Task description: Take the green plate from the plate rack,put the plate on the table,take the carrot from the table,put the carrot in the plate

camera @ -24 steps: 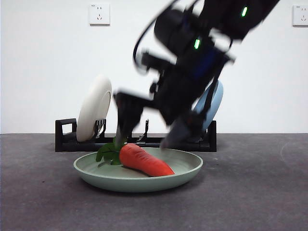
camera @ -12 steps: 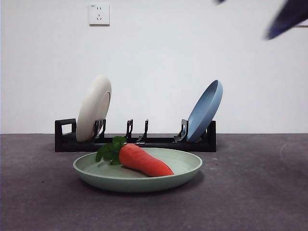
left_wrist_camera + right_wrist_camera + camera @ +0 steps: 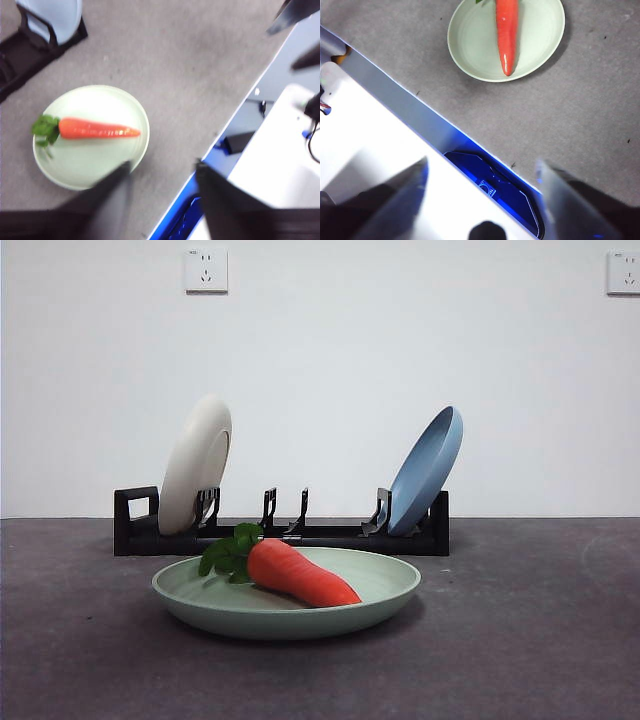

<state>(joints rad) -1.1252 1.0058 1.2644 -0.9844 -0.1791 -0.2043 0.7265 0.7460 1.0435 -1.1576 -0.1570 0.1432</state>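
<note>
green plate (image 3: pixel 200 598) flat on table (image 3: pixel 520 640) | carrot (image 3: pixel 300 574) lies in it, leafy top toward 9 o'clock | plate rack (image 3: pixel 135 520) behind at 12 o'clock, holds cream-white plate (image 3: pixel 195 465) and blue plate (image 3: pixel 428 470) | left gripper (image 3: pixel 160 187) partly open, empty | right gripper (image 3: pixel 481 182) wide apart, empty

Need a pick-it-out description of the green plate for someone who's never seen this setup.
Find the long black plate rack at the back of the dark grey table; a cream-white plate and a blue plate stand tilted in it. The green plate is in front of the rack, lying flat on the table. It is the only pale mint one, and it holds the carrot.
</note>
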